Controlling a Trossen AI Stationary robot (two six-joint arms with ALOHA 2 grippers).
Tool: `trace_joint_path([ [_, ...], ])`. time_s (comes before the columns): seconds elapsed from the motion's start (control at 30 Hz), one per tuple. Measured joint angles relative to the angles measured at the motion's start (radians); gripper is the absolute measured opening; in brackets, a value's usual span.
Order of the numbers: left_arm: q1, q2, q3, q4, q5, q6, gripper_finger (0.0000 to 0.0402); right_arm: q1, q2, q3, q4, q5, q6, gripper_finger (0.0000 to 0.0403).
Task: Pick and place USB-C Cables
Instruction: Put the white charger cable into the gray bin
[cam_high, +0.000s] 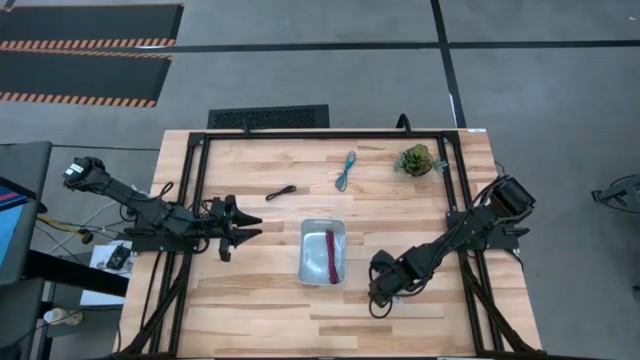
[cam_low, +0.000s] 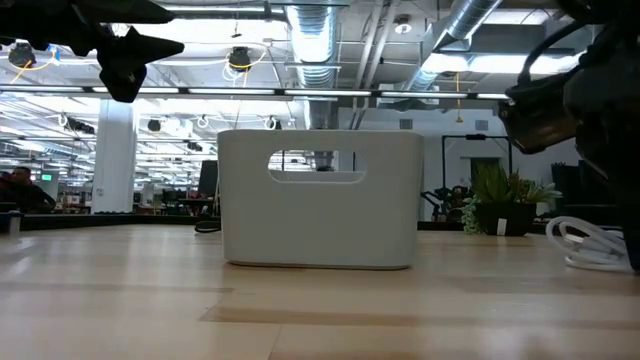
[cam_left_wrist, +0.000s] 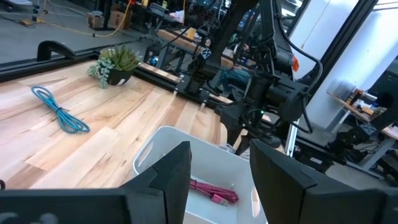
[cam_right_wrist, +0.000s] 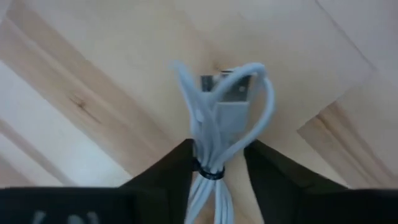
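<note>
The surface (cam_high: 240, 300) is a pale wood-plank top with a black frame along its edges, filling the middle of the high view. Around it lies a grey concrete floor, with dark mats edged in orange and black stripes at the upper left of the frame. A pale grey tray (cam_high: 322, 251) sits near the centre of the surface, and the dark red cable (cam_high: 331, 253) lies inside it. The teal cable (cam_high: 345, 171) rests above the tray, toward the top edge, and the black cable (cam_high: 281, 192) lies to its left. A small green plant (cam_high: 416, 160) stands at the upper right of the surface.

The left claw (cam_high: 248, 226) hovers left of the tray with its fingers spread and nothing between them. The right claw (cam_high: 380, 290) is down at the surface, lower right of the tray, with its fingers on either side of the white cable (cam_right_wrist: 214, 130), which lies on the wood; whether they press it already cannot be told.

In the low view the tray stands mid-frame, the plant to its right and white cable loops at the far right edge. Behind is a large open hall with ceiling ducts, strip lights, white columns and desks, and a person (cam_low: 22, 190) sits at the far left.
</note>
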Motion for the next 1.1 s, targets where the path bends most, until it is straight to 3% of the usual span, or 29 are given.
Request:
trace_joint_path([
  [0.3, 0.0, 0.0, 0.0, 0.0, -0.001, -0.002, 0.015, -0.01, 0.0, -0.001, -0.009, -0.005, 0.008, 0.0022],
  [0.47, 0.0, 0.0, 0.0, 0.0, -0.002, -0.002, 0.015, -0.025, 0.007, 0.053, -0.063, 0.026, -0.025, 0.0012],
  [0.7, 0.0, 0.0, 0.0, 0.002, -0.016, -0.001, 0.015, -0.054, -0.025, 0.167, -0.234, 0.256, -0.089, 0.0004],
  [0.87, 0.0, 0.0, 0.0, 0.007, -0.019, -0.003, 0.015, -0.053, -0.129, 0.18, -0.255, 0.452, -0.092, 0.0002],
  [1.1, 0.0, 0.0, 0.0, 0.055, -0.019, 0.051, 0.015, 0.037, -0.262, 0.18, -0.231, 0.992, -0.141, 0.0001],
])
